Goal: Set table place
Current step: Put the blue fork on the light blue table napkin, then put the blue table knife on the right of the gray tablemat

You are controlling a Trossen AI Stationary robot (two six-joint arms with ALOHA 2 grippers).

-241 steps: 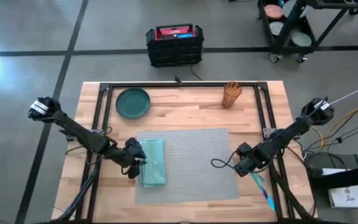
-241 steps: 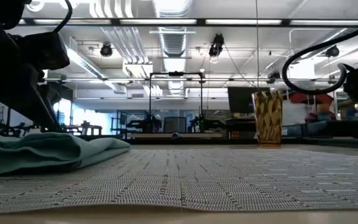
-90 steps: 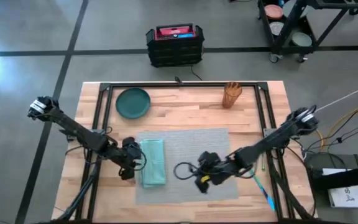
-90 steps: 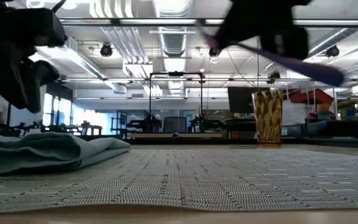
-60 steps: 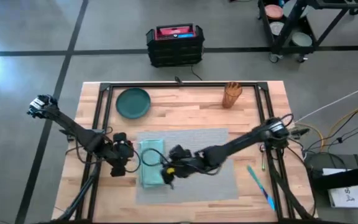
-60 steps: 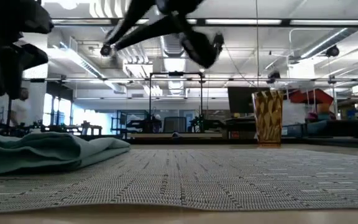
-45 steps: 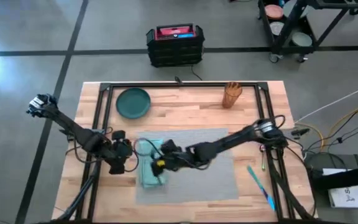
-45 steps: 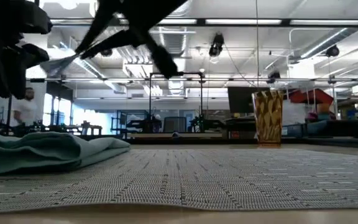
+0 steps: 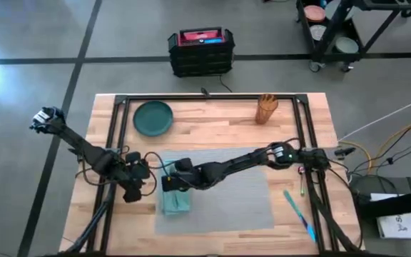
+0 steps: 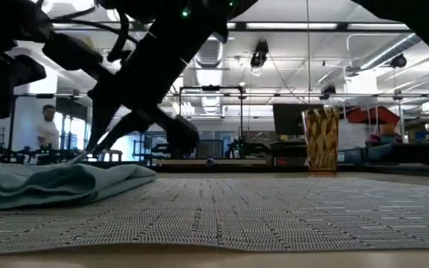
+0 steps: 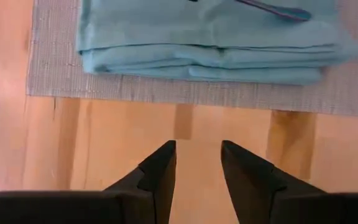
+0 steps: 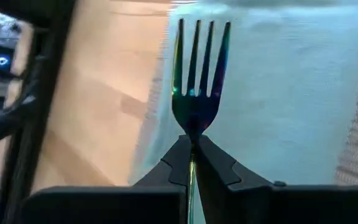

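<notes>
Placing the fork [image 12: 196,81]: right gripper [image 9: 168,183], pinching its handle, hangs over the teal napkin [image 9: 176,201] on the left part of the grey placemat [image 9: 223,187]. Plate [image 9: 153,117], cup [image 9: 265,108] and blue utensil [image 9: 297,210] sit off the mat, so judging roughly a third done. Left gripper [image 11: 197,165] waits spread, just beside the mat's left edge, over bare table [image 9: 212,121]. Only the right wrist view shows the tines.

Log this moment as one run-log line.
right gripper: shut on fork, over teal napkin | left gripper: open, over bare table beside placemat | plate, cup: unplaced
</notes>
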